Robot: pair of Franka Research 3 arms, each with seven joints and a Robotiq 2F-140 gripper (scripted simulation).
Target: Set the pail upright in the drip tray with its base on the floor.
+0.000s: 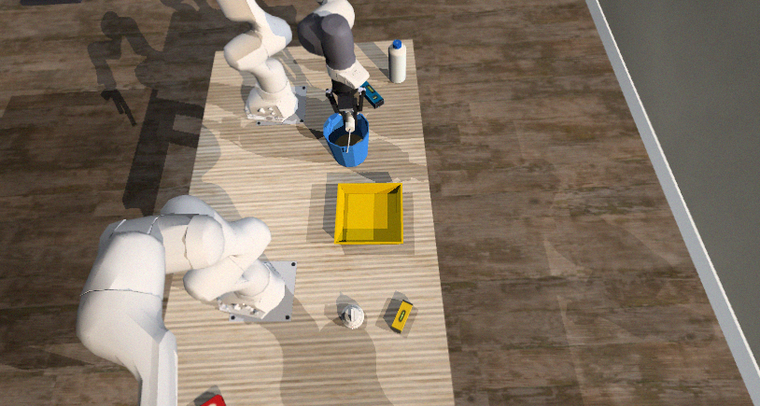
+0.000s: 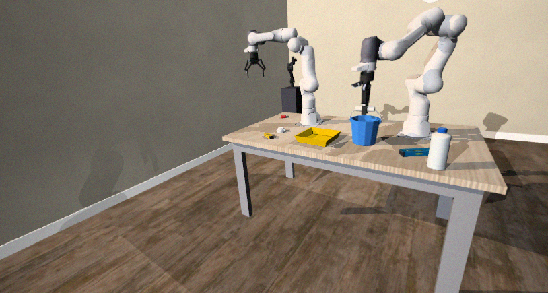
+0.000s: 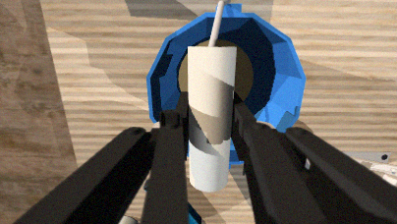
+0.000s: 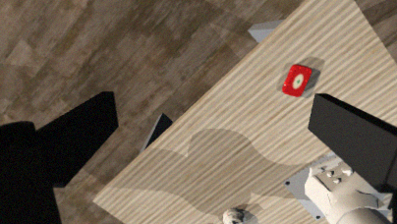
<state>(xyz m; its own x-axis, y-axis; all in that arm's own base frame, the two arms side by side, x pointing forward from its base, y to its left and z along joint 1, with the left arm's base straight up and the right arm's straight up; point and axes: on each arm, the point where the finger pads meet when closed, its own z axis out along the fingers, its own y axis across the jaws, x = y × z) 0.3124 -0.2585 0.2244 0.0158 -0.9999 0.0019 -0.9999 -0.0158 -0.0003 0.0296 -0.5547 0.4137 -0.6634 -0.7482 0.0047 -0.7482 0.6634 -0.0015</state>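
Top view: you see the pail [image 1: 350,156] [image 2: 364,132] [image 3: 291,74] upright on the table [image 1: 239,361] [image 2: 402,164], just above centre in the frame. The drip tray [image 1: 366,212] [image 2: 318,137] lies below it, apart. Left wrist view: your left gripper [image 1: 348,119] [image 2: 364,110] [image 3: 207,106] pinches the white handle grip [image 1: 348,122] [image 2: 371,109] [image 3: 212,79] from both sides. Exterior view, upper centre: your right gripper [image 2: 255,76] [image 4: 212,110] hangs with fingers spread, well apart from the pail.

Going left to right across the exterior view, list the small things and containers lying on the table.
Yellow-and-black block, white knobbly object, yellow tray, blue pail, blue-green box, white bottle. The red item is left out, its place too close to the white object's.
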